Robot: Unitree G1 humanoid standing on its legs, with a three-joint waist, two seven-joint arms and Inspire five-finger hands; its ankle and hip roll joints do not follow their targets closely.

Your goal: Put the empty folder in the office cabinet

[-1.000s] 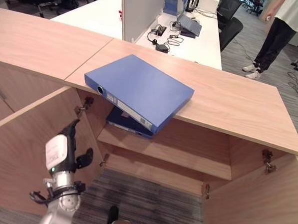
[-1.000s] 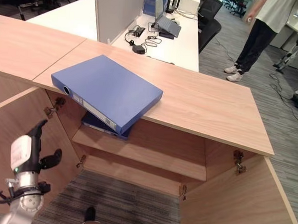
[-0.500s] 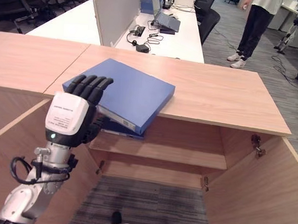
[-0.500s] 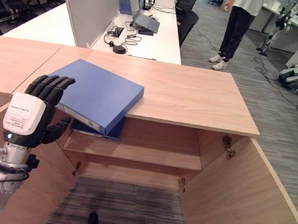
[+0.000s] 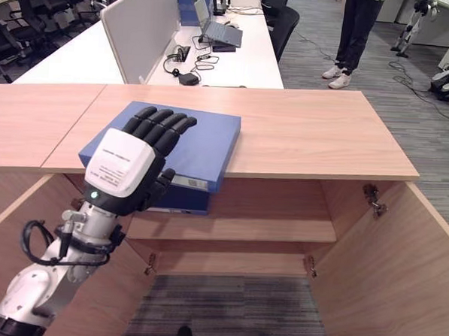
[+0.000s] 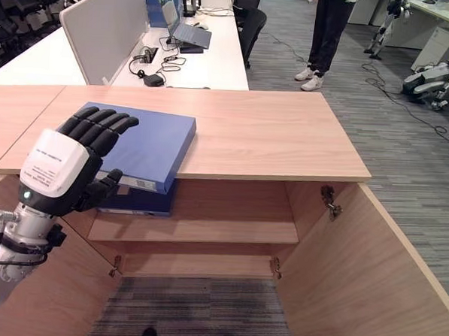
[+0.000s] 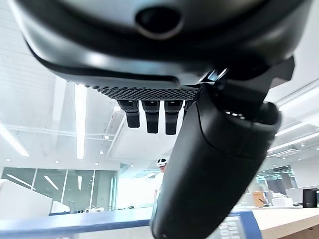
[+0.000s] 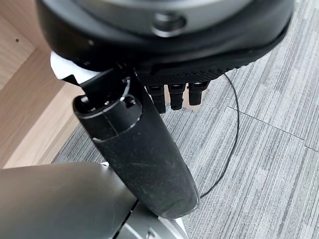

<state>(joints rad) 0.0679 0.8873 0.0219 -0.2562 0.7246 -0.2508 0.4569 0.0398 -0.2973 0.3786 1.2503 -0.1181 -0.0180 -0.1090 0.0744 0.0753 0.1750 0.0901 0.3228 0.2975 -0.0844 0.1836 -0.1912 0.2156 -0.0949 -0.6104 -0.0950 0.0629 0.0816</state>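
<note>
A blue ring-binder folder (image 5: 203, 137) lies flat on the wooden cabinet top (image 5: 317, 131), its near corner jutting over the front edge. My left hand (image 5: 123, 166) is raised in front of that near-left corner, open, its straight fingers (image 5: 162, 127) spread over the folder's cover; I cannot tell whether they touch it. In the left wrist view the folder's blue edge (image 7: 75, 224) shows past the fingers. A second blue folder (image 5: 181, 201) lies on the upper shelf (image 5: 266, 229) inside the open cabinet. My right hand (image 8: 134, 144) hangs open above the grey carpet.
The cabinet's right door (image 5: 399, 282) stands wide open, and so does the left door (image 6: 37, 301). Behind the cabinet stands a white desk (image 5: 245, 56) with a laptop, cables and a grey divider panel (image 5: 141, 28). A person (image 5: 356, 24) stands at the back right.
My left hand has risen from low beside the left door to the folder's near corner, fingers now over its cover. The camera has shifted; the folder itself has turned a little.
</note>
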